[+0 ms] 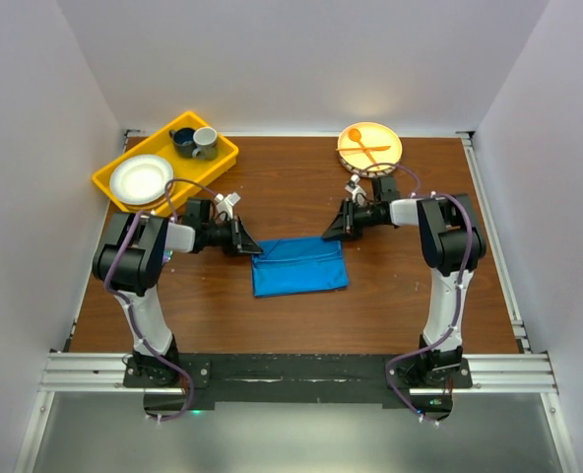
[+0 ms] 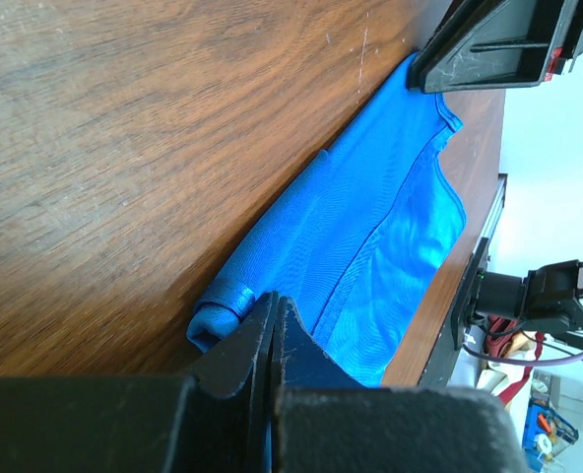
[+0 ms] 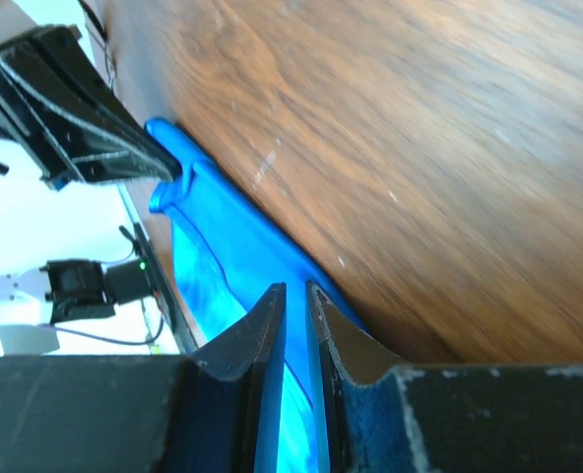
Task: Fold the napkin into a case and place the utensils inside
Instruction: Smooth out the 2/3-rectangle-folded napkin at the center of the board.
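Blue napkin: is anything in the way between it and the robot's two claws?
Nothing visible. The left gripper is shut on one far corner of the napkin, and the right gripper has its fingers around the other far corner.

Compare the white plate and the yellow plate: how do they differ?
The white plate lies in the yellow tray, far left; the yellow plate sits straight on the table, far right. The white plate is bare; the yellow plate carries an orange spoon and fork. Both are round.

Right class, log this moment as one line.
napkin: folded | left end effector: shut on far-left corner | right end effector: narrow gap astride far-right corner, grip unclear
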Controlling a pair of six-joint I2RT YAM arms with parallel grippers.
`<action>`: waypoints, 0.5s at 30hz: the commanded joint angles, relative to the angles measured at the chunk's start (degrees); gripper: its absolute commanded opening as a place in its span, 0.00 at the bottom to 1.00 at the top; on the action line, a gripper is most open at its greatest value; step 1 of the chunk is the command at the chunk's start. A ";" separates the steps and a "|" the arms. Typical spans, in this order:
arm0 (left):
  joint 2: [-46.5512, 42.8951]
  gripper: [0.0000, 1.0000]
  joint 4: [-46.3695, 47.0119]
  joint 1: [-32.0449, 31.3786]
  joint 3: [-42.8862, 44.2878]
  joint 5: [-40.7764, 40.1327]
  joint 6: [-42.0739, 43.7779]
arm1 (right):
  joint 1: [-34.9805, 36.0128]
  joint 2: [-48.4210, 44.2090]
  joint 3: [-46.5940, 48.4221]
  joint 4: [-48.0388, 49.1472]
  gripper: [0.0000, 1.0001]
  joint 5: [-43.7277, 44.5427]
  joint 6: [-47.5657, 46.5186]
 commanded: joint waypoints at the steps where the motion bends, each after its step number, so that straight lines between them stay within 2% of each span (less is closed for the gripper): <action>1: 3.49 0.00 -5.30 1.35 -2.07 -11.81 5.20 | -2.37 -1.32 -1.43 -7.98 0.20 5.07 -8.29; 6: 2.88 0.00 -5.66 1.35 -1.90 -11.55 5.90 | -3.07 -3.60 1.20 -10.01 0.21 3.58 -6.81; 9: 2.17 0.00 -5.66 1.26 -1.99 -11.11 6.96 | -1.15 -6.93 2.87 -4.13 0.25 2.34 0.21; 11: 2.00 0.00 -5.65 1.26 -2.25 -11.11 7.57 | 2.01 -7.82 3.93 -1.23 0.33 3.30 6.28; 15: 1.82 0.00 -5.39 1.26 -2.43 -10.84 7.75 | 8.25 -7.13 6.65 7.91 0.39 5.94 15.51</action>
